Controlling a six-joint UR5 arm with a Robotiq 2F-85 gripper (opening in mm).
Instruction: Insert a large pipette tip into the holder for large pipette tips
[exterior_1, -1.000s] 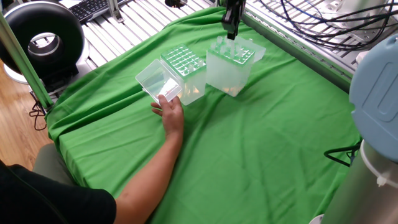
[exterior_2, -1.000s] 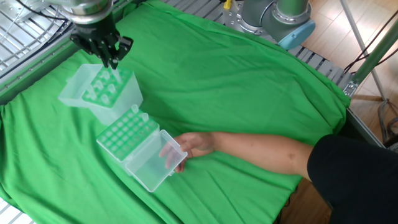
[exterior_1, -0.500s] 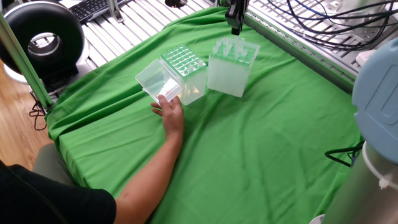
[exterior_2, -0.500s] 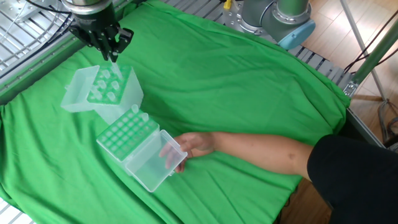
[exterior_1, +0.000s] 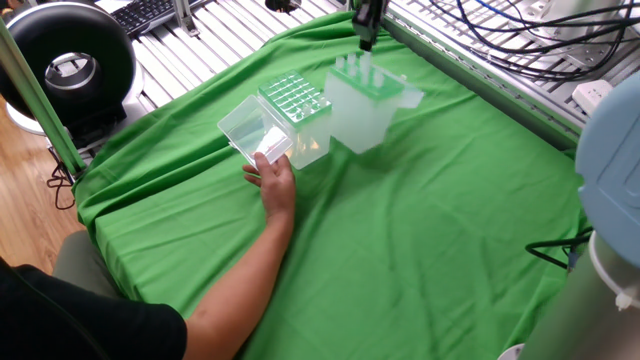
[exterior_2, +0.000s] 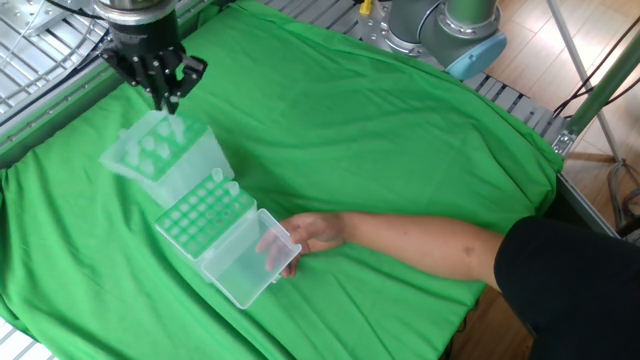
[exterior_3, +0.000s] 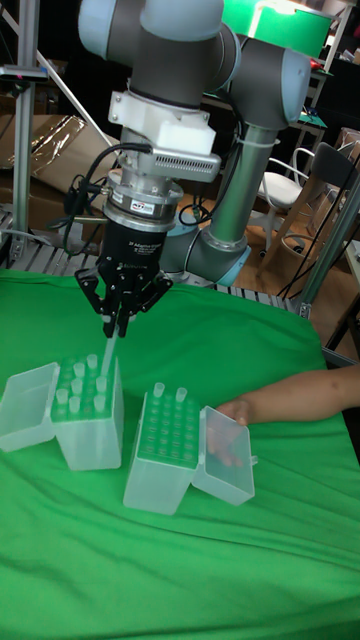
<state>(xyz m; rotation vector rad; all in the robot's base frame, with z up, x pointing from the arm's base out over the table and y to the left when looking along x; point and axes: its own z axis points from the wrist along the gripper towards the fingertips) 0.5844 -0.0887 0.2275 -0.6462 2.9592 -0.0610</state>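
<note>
The holder for large pipette tips (exterior_3: 88, 432) is the translucent box with a greenish top and its clear lid (exterior_3: 27, 405) hinged open; several large tips stand in it. It appears tilted on the green cloth in both fixed views (exterior_1: 360, 108) (exterior_2: 168, 160). My gripper (exterior_3: 116, 325) hangs right above it (exterior_1: 365, 42) (exterior_2: 166, 102), shut on a large pipette tip (exterior_3: 109, 352). The tip points down, its lower end at the holder's top among the other tips.
A second translucent grid-topped box (exterior_3: 160, 452) (exterior_1: 297, 108) stands beside the holder. A person's hand (exterior_1: 272, 178) (exterior_2: 312, 232) rests on its open lid (exterior_2: 242, 262), the forearm crossing the cloth. Metal rails and cables border the table's far edge.
The gripper has shifted a little sideways with the tip, and the holder is still tilted beneath it. The person's hand has stayed put.
</note>
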